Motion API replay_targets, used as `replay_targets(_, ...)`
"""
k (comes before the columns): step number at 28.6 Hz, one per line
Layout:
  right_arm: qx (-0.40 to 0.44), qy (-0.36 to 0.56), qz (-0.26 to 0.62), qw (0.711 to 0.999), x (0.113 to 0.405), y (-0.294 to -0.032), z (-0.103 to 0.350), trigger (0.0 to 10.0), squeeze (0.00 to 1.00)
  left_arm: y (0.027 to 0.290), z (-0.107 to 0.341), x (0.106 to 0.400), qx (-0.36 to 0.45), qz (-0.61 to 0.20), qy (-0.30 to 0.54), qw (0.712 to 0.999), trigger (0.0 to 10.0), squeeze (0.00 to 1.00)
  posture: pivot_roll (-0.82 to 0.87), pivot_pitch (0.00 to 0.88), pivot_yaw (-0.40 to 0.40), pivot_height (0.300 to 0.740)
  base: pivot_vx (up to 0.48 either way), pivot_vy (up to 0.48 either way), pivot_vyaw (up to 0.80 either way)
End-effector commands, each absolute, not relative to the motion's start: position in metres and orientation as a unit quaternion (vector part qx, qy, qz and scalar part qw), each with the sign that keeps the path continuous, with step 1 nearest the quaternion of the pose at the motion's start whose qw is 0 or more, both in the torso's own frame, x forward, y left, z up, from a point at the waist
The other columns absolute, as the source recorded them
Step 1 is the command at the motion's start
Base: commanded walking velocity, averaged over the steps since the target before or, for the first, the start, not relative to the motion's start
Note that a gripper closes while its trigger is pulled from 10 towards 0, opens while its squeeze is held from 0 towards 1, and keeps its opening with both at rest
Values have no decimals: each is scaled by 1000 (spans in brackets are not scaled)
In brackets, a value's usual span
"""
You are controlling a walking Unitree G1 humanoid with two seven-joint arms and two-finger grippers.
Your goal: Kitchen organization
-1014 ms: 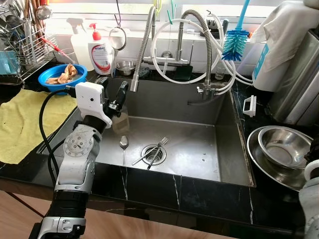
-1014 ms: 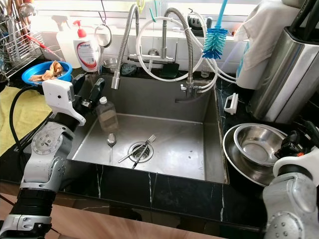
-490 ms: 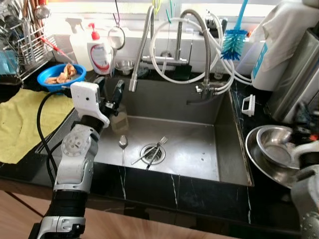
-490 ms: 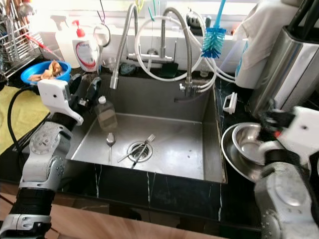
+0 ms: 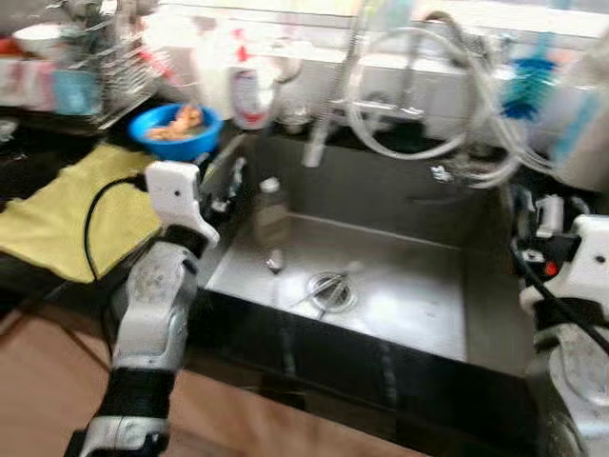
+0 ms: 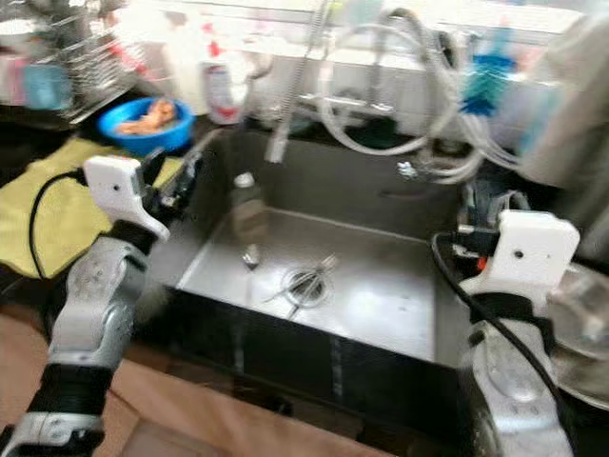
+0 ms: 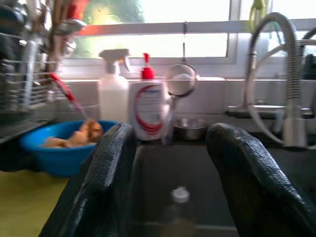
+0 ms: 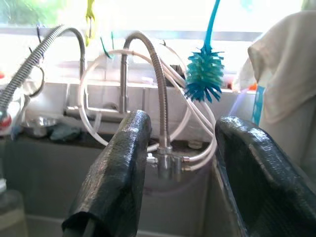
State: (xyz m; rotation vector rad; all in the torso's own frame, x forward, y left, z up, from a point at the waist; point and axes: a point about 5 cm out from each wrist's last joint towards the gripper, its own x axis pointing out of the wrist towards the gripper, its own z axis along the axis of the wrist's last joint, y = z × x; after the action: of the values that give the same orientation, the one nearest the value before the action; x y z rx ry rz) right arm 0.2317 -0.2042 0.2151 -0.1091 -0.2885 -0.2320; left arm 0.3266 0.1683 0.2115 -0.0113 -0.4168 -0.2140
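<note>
A steel sink (image 5: 419, 319) holds a clear bottle (image 5: 271, 205) standing at its left wall, a spoon (image 5: 275, 259) and a fork (image 5: 328, 286) over the drain. My left gripper (image 5: 224, 181) is open at the sink's left rim, just left of the bottle and apart from it. In the left wrist view the bottle's cap (image 7: 180, 195) sits low between the open fingers (image 7: 108, 173). My right gripper (image 6: 485, 205) is open and empty over the sink's right rim, facing the faucet hoses (image 8: 163, 98). Both eye views are blurred.
A blue bowl (image 5: 174, 130) of scraps and a yellow cloth (image 5: 67, 205) lie left of the sink. A soap bottle (image 5: 249, 90) and spray bottle (image 7: 113, 98) stand behind. A dish rack (image 5: 95, 57) is far left. A blue brush (image 8: 205, 74) hangs right; a steel bowl (image 6: 580, 314) sits on the counter right of the sink.
The camera has swung left and the picture has blurred. My right arm has risen from beside the steel bowl to the sink's right rim. The left gripper stays by the bottle.
</note>
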Motion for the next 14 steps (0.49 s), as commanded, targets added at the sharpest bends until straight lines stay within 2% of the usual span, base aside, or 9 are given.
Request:
replay_targets(1,-60,-142,-125,980,230,-210,214,10000,0,157,213,327,-9,-127,-209,970,10000,0,-88,0,15,740,0,356,0)
replay_targets(10,-50,-149,-127,979,232,-209,212,10000,0,152,213,326,1,-145,-211,967,10000,0,-87,0,16,740,0,32,0)
replay_targets(14,-42,-143,-136,979,232,-211,211,10000,0,151,212,326,1,-152,-205,967,10000,0,-87,0,16,740,0,0,-709)
